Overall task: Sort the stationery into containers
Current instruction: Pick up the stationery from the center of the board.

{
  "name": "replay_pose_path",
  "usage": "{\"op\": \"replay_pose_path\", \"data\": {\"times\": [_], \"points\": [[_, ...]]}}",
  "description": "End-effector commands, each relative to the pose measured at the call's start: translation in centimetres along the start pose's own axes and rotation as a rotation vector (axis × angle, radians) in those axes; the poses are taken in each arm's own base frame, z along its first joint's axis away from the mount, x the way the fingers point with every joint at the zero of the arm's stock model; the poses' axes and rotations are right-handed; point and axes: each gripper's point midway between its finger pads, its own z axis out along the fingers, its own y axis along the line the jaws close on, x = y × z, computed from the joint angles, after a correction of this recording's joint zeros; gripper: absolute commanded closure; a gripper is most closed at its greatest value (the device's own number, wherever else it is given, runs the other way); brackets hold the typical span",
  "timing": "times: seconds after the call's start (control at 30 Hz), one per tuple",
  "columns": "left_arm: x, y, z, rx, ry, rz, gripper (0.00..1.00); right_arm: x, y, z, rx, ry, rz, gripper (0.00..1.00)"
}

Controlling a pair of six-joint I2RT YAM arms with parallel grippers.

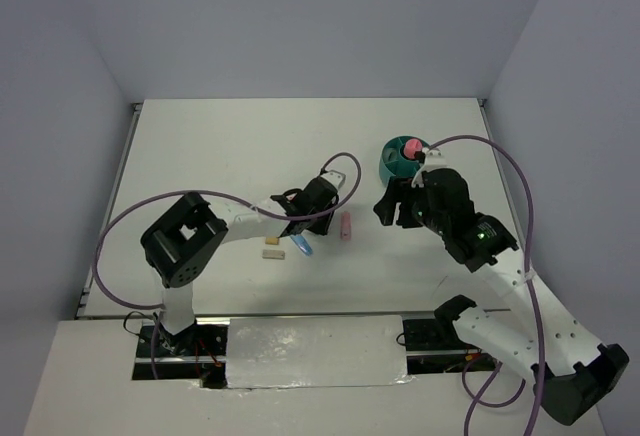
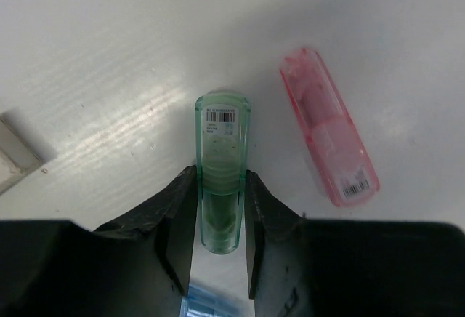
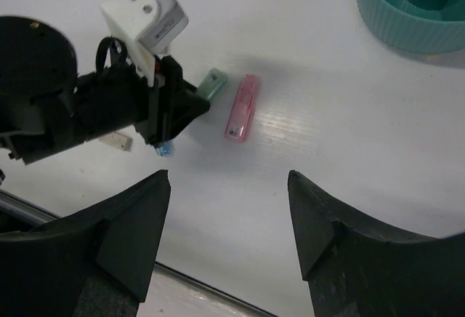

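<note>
My left gripper (image 2: 220, 179) is shut on a pastel green capsule (image 2: 221, 150), which sticks out ahead of the fingers close to the table. I cannot tell whether it is lifted. A pink capsule (image 2: 330, 131) lies just right of it, also in the top view (image 1: 346, 227). A blue piece (image 1: 303, 247) lies under the left wrist. Two beige erasers (image 1: 271, 252) lie to its left. The teal tub (image 1: 386, 166) stands at the back right with a pink item (image 1: 411, 145) inside. My right gripper (image 3: 229, 175) is open and empty, hovering between the tub and the pink capsule.
The left arm (image 3: 109, 106) fills the upper left of the right wrist view, close to the green capsule (image 3: 212, 83). The teal tub's wall (image 3: 407, 26) is at the upper right there. A metal strip (image 1: 310, 351) runs along the near table edge.
</note>
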Motion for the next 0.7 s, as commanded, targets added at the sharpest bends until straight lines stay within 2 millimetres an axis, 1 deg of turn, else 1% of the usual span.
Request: {"op": "replay_pose_path", "data": {"times": [0.0, 0.07, 0.1, 0.17, 0.2, 0.23, 0.27, 0.3, 0.33, 0.37, 0.4, 0.43, 0.47, 0.5, 0.53, 0.57, 0.6, 0.63, 0.67], "points": [[1.6, -1.7, -1.4, 0.114, 0.027, 0.008, 0.8, -1.3, 1.0, 0.8, -0.105, -0.053, 0.058, 0.27], [1.3, -1.9, -1.9, 0.13, 0.015, 0.031, 0.87, -1.6, 1.0, 0.9, -0.132, -0.067, 0.08, 0.27], [0.1, -2.0, -2.3, 0.136, -0.03, 0.03, 0.89, -1.9, 0.9, 1.1, -0.137, -0.076, 0.089, 0.27], [-0.5, -2.1, -2.7, 0.145, -0.059, 0.041, 0.92, -1.9, 1.1, 1.6, -0.144, -0.068, 0.1, 0.27], [-1.3, -2.3, -3.4, 0.155, -0.088, 0.039, 0.92, -1.6, 1.0, 2.4, -0.139, -0.045, 0.107, 0.27], [-2.0, -2.6, -3.7, 0.17, -0.116, 0.038, 0.92, -1.8, 1.6, 2.9, -0.172, -0.04, 0.104, 0.27], [-2.0, -2.7, -4.1, 0.179, -0.128, 0.035, 0.92, -1.7, 1.8, 3.3, -0.184, -0.028, 0.104, 0.27], [-3.0, -3.2, -5.2, 0.209, -0.164, 0.03, 0.92, -2.0, 1.9, 3.7, -0.192, -0.033, 0.107, 0.27], [-3.4, -3.5, -5.6, 0.234, -0.194, 0.033, 0.92, -1.7, 1.7, 4.6, -0.179, -0.011, 0.12, 0.27], [-3.8, -3.9, -6.3, 0.255, -0.216, 0.037, 0.92, -1.7, 1.9, 4.9, -0.184, -0.005, 0.136, 0.27], [-4.7, -4.5, -7.5, 0.28, -0.257, 0.041, 0.92, -2.0, 2.2, 5.3, -0.199, -0.014, 0.143, 0.27], [-4.6, -4.7, -8.0, 0.292, -0.273, 0.055, 0.92, -1.7, 2.3, 5.8, -0.206, 0.002, 0.154, 0.27], [-5.2, -5.5, -8.8, 0.315, -0.308, 0.065, 0.92, -1.7, 2.6, 6.0, -0.223, 0.012, 0.166, 0.27], [-5.8, -5.8, -9.7, 0.332, -0.338, 0.072, 0.94, -2.0, 3.0, 6.2, -0.241, 0.006, 0.184, 0.27], [-5.7, -6.2, -10.1, 0.354, -0.346, 0.09, 0.94, -2.1, 3.3, 6.4, -0.252, 0.008, 0.192, 0.27], [-6.4, -6.8, -11.0, 0.374, -0.38, 0.095, 0.95, -1.8, 3.8, 6.6, -0.28, 0.031, 0.2, 0.27], [-6.6, -6.9, -11.4, 0.379, -0.397, 0.1, 0.97, -2.1, 4.2, 6.6, -0.301, 0.026, 0.201, 0.27], [-6.2, -7.5, -11.7, 0.41, -0.398, 0.111, 0.96, -2.0, 4.3, 6.8, -0.308, 0.035, 0.203, 0.28], [-7.0, -7.8, -12.7, 0.428, -0.441, 0.109, 0.96, -1.9, 4.5, 6.9, -0.315, 0.042, 0.204, 0.28]]}}
